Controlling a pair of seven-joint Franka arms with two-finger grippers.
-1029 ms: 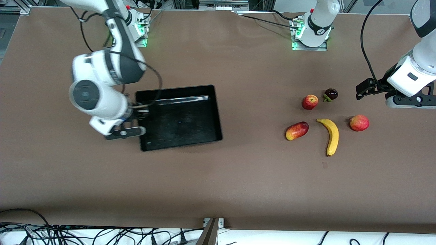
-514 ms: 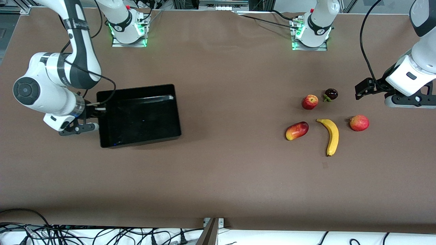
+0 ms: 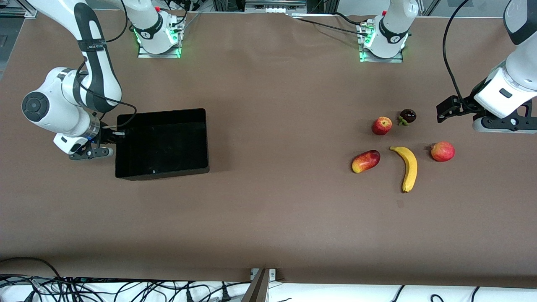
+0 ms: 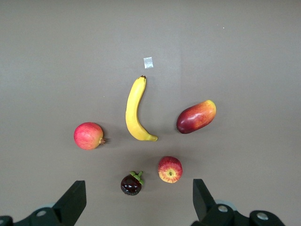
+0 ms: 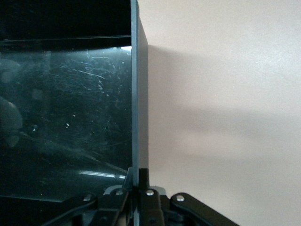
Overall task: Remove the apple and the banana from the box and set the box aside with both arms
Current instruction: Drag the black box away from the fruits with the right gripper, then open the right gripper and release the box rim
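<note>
The black box (image 3: 163, 171) is at the right arm's end of the table. My right gripper (image 3: 114, 135) is shut on the rim of the box's end wall, as the right wrist view shows with the fingers (image 5: 139, 181) clamped on the thin wall (image 5: 139, 94). The yellow banana (image 3: 409, 167) and the red-yellow apple (image 3: 381, 125) lie at the left arm's end, the apple farther from the front camera. My left gripper (image 3: 503, 124) is open and empty in the air beside the fruits. The left wrist view shows the banana (image 4: 134, 110) and apple (image 4: 170, 169) below its spread jaws (image 4: 136, 188).
An oval mango (image 3: 365, 161), a round red crowned fruit (image 3: 442, 151) and a dark mangosteen (image 3: 407, 115) lie around the banana. They also show in the left wrist view: mango (image 4: 196, 116), crowned fruit (image 4: 88, 135), mangosteen (image 4: 131, 184). The arm bases stand along the table's back edge.
My right gripper has carried the box from mid-table toward the right arm's end, still shut on its wall. The left arm has barely moved. The fruits have not moved.
</note>
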